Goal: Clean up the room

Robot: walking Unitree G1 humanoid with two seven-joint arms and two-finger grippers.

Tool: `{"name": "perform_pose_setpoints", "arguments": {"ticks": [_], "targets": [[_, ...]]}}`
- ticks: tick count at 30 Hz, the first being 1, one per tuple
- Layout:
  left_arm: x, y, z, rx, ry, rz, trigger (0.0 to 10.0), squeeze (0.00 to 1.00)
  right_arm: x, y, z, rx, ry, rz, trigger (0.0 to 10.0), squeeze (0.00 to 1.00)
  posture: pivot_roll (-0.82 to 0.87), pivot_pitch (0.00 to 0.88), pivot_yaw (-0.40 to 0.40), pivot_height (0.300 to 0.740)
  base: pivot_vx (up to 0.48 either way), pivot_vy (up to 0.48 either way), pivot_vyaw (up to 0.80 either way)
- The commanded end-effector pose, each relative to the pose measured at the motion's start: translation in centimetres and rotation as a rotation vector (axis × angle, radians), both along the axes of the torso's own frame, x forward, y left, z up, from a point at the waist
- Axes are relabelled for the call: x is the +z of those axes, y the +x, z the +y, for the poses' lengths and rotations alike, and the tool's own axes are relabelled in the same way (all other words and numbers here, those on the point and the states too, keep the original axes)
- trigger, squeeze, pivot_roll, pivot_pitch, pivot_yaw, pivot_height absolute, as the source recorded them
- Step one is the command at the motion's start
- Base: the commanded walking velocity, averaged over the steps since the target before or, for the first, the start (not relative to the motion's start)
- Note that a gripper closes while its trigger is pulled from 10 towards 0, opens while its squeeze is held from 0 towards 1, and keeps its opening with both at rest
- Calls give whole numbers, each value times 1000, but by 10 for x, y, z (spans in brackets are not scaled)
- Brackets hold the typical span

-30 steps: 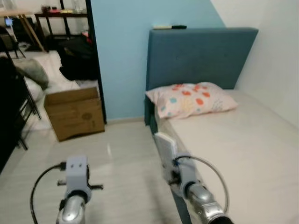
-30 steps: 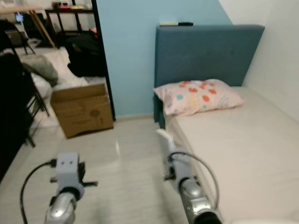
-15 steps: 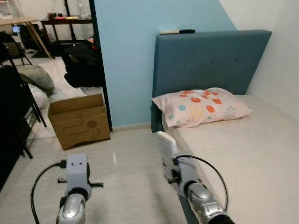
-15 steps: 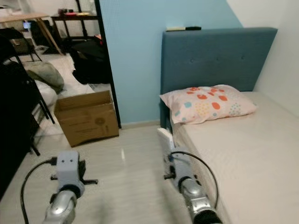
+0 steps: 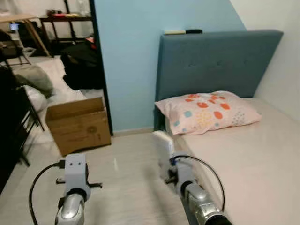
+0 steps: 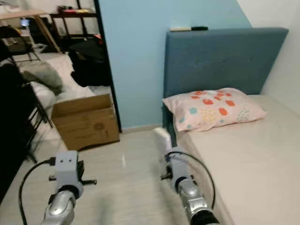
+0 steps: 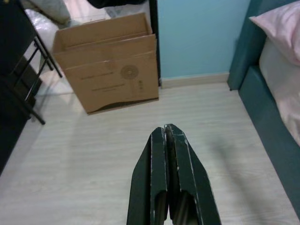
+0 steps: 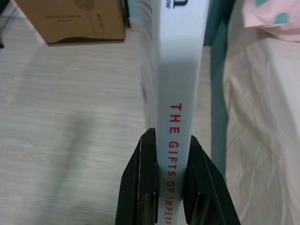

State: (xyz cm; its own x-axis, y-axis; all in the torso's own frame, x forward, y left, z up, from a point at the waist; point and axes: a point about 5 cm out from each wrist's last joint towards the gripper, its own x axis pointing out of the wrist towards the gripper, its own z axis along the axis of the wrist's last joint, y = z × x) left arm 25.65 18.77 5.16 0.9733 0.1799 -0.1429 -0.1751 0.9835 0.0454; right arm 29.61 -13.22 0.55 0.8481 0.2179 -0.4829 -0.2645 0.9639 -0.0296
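My right gripper [image 8: 169,140] pinched a white book [image 8: 180,70] by its spine, long axis pointing ahead, just beside the bed [image 5: 243,159]; my left gripper [image 7: 169,129] was pressed together, empty.

Blue wall [image 5: 131,56], teal headboard [image 5: 215,61], pale wood floor [image 5: 126,183].

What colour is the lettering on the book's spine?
Red, on a white book; clearest in the right wrist view.

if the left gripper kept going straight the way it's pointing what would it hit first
Probably the floor just short of the cardboard box. The left gripper, shut, points forward and down; the box stands beyond in that line, so a flatter path would meet it instead. Depth is unclear.
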Motion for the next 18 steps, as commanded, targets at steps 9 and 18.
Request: {"name": "perform_pose_setpoints", "arguments": {"ticks": [9, 18], "targets": [[-4, -1, -1, -10, -9, 20, 10000, 0, 7, 6, -6, -28, 4, -42, 10000, 0, -38, 0, 8, 740, 315, 0, 0], [-4, 0, -3, -8, -10, 21, 10000, 0, 7, 7, -9, -26, -8, -41, 10000, 0, -42, 0, 6, 740, 317, 0, 0]]}}
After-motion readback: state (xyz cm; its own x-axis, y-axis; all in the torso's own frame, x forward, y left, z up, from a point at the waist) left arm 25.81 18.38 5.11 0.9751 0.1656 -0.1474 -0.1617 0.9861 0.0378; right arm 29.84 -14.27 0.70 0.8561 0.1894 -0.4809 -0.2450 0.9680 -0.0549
